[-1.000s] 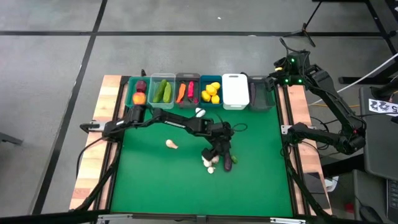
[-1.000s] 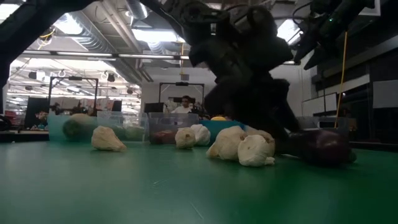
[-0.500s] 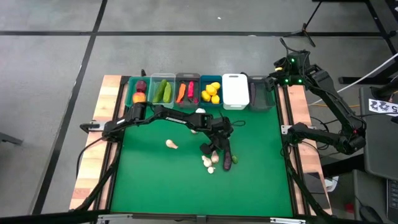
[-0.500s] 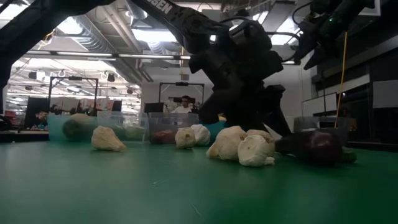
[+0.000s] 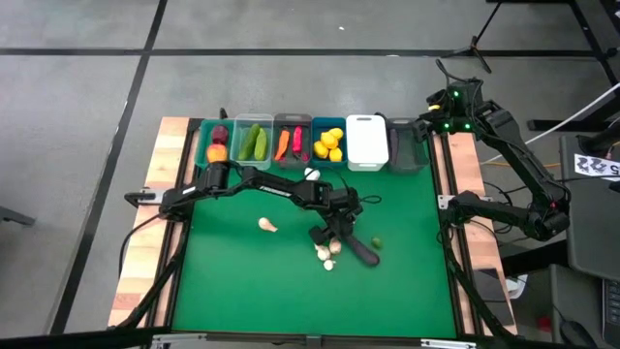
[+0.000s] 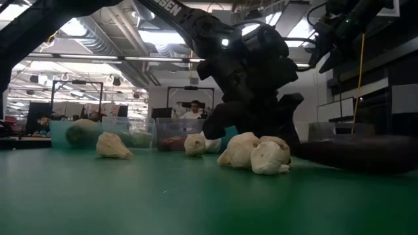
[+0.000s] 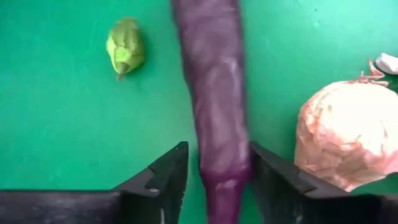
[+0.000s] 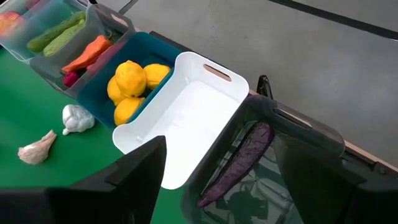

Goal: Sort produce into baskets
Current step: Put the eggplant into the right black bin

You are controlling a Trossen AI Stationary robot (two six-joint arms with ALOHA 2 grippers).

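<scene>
Sorting scene on the green-topped table (image 5: 242, 281). The left gripper (image 7: 214, 180) sits low over the middle of the table, its two dark fingers (image 7: 165, 177) straddling the end of a long, slim, purple toy eggplant (image 7: 214, 93). The jaws stand narrowly apart, with a finger close on each flank of the eggplant; whether they actually pinch it cannot be told, since a thin gap seems to show on one side.

The eggplant lies flat on the table, stretching away from the gripper. A small loose green stem cap (image 7: 125, 46) lies near it, apart from it, and a cluster of whitish papery garlic bulbs (image 5: 327, 254) lies just beside it on the other side.

The row of small rectangular plastic baskets (image 5: 310, 142) lines the far edge. The right gripper (image 8: 211, 180) waits above the dark green basket (image 8: 292, 162), jaws wide and empty; another purple eggplant (image 8: 239, 163) lies inside.

Handling, as a judgement: the eggplant looks light, stiff and smooth-skinned, so possibly slippery. An end hold may let it droop or swing; nearer mid-length looks steadier.
</scene>
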